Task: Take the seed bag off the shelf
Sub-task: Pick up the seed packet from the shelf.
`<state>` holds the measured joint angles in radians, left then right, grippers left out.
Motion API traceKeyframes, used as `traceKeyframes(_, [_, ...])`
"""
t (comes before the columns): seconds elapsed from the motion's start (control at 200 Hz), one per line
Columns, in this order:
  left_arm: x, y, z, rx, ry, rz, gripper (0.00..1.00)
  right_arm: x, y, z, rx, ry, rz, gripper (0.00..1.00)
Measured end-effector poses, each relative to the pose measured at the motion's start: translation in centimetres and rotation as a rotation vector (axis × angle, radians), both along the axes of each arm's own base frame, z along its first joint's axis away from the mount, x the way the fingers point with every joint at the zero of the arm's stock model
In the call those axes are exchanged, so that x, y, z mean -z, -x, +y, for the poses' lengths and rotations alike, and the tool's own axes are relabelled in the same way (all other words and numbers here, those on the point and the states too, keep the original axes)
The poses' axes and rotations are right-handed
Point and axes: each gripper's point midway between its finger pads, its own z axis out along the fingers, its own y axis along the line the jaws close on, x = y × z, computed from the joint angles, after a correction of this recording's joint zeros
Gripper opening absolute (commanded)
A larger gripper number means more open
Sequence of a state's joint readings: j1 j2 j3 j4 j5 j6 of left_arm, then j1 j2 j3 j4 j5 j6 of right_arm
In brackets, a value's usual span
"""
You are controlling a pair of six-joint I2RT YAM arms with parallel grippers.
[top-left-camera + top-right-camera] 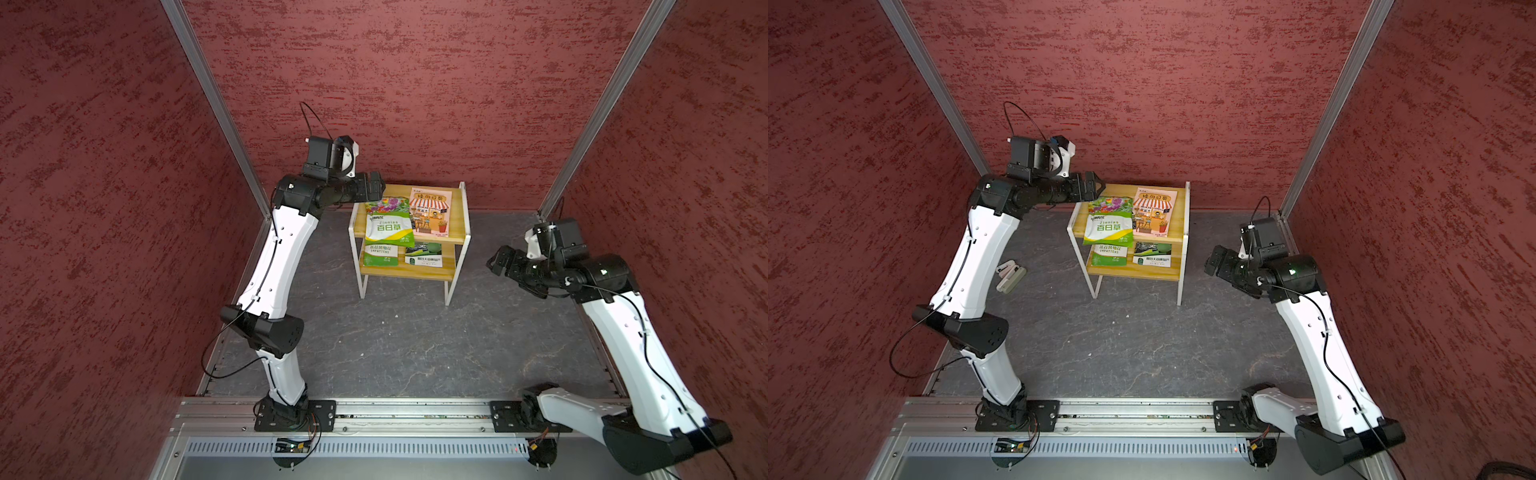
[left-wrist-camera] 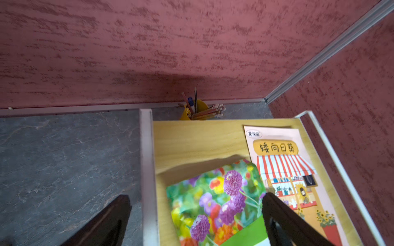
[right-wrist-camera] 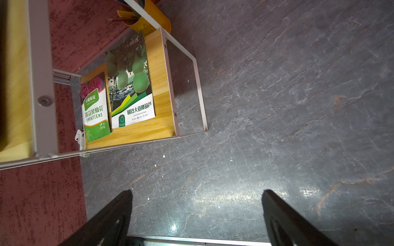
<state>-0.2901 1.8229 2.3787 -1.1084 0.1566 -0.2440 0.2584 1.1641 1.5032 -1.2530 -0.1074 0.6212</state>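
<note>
The shelf [image 1: 457, 220] stands against the back wall, with seed bags on both boards. On its top board lie a green zinnia seed bag [image 1: 388, 222] [image 2: 215, 204] with flowers printed on it, and a pink seed bag [image 1: 430, 212] [image 2: 283, 168]. The lower board [image 3: 162, 85] holds an Impatiens bag [image 3: 96, 110] and a gourd bag [image 3: 132, 85]. My left gripper [image 1: 376, 187] [image 2: 196, 197] hangs open above the zinnia bag's back end. One finger is outside the shelf's white frame and the other is over the bag's far edge. My right gripper [image 1: 496, 259] [image 3: 197, 191] is open over the floor, to the right of the shelf.
A yellow cup of pencils [image 2: 193, 110] stands on the floor behind the shelf, against the red back wall. Some pale clips [image 1: 1011, 276] lie on the dark floor near the left arm. Red walls close in both sides, and a metal rail [image 1: 415, 409] runs along the front.
</note>
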Motion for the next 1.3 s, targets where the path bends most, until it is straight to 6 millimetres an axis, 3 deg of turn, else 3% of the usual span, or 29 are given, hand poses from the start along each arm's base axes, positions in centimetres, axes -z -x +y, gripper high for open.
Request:
traceKeyframes(0.11, [-1.7,1.1,4.6,-0.107,0.059,0.012,1.00,0.0,0.0,0.0,0.000,0.000,0.000,0.98])
traceKeyframes(0.2, [-3.0,3.8,8.4,-0.193,0.101,0.032,1.00,0.0,0.0,0.0,0.001,0.001,0.000,0.98])
traceKeyframes(0.266, [-3.6,6.5,9.3,-0.209,0.139,0.048,1.00,0.0,0.0,0.0,0.001,0.003,0.000,0.98])
traceKeyframes(0.386, [-3.1,11.8,8.2,-0.167,0.223,0.113,1.00,0.0,0.0,-0.1,-0.003,0.007,-0.001,0.98])
traceKeyframes(0.491, [-0.4,15.6,6.5,-0.135,0.310,0.213,1.00,0.0,0.0,-0.1,-0.010,0.011,-0.004,0.98])
traceKeyframes(0.721, [5.7,20.4,1.2,-0.063,0.421,0.434,1.00,0.3,0.0,0.5,-0.046,0.005,0.006,0.98])
traceKeyframes(0.907, [6.4,20.2,-1.1,-0.053,0.465,0.442,1.00,0.3,0.1,1.0,-0.078,-0.010,0.010,0.98])
traceKeyframes(1.112, [5.5,17.5,-2.2,-0.077,0.516,0.384,1.00,1.5,0.9,1.2,-0.097,-0.019,0.042,0.98])
traceKeyframes(1.298, [6.5,14.9,-3.5,-0.086,0.518,0.389,1.00,1.6,1.2,1.3,-0.104,-0.028,0.043,0.98])
